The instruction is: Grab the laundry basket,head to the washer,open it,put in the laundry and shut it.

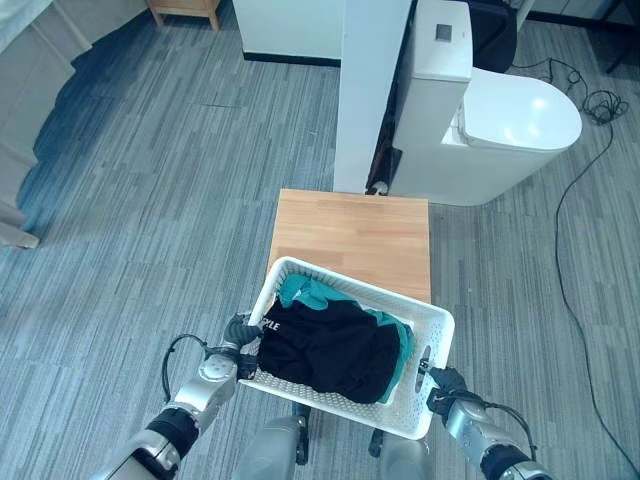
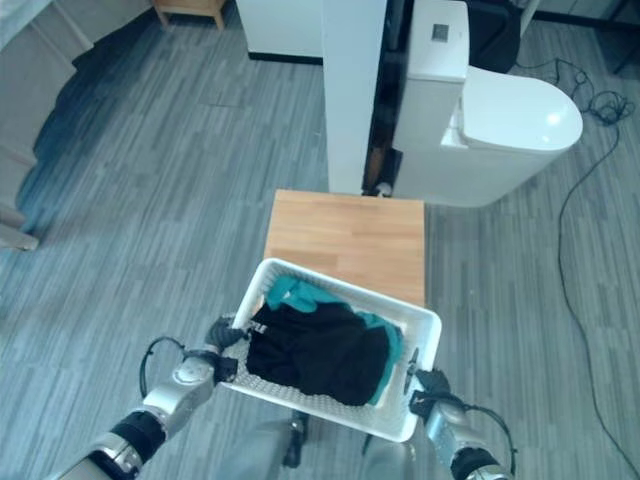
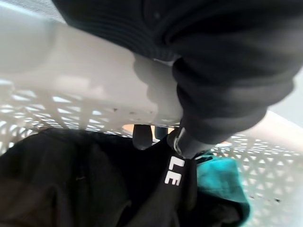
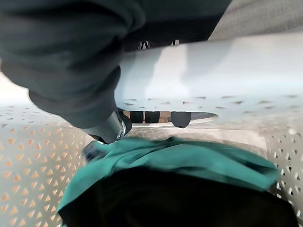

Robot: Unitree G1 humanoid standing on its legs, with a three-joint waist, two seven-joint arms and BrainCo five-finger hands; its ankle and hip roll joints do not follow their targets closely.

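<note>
White laundry basket (image 1: 425, 335) sits lower centre of the left eye view, overlapping the near edge of a small wooden table (image 1: 350, 235). Can't tell if it rests on the table or hangs clear. Inside: black garment (image 1: 330, 345) on top, teal garment (image 1: 395, 335) peeking out at the upper left and right edges.

Left hand (image 1: 240, 335) is at the basket's left end, right hand (image 1: 445, 385) at the right end, so 2 grips on opposite short sides. Likely to keep the load level for carrying.

Head views show only the hands against the rim. The wrist views add the grip detail. Left wrist view: dark fingertips (image 3: 142, 137) poke through the handle slot, thumb over the rim, so that hand is closed round the basket's handle. Right wrist view: dark fingertips (image 4: 151, 117) in a row through the slot, same wrap on the handle.

Wrist views also show the perforated walls and clothes from inside. Head views give the room: white toilet (image 1: 500, 120) upper right, white panel (image 1: 370, 90) upper centre. I can't pick out a washer.

Judgement: the grab step looks done, the walk to the washer is next.
</note>
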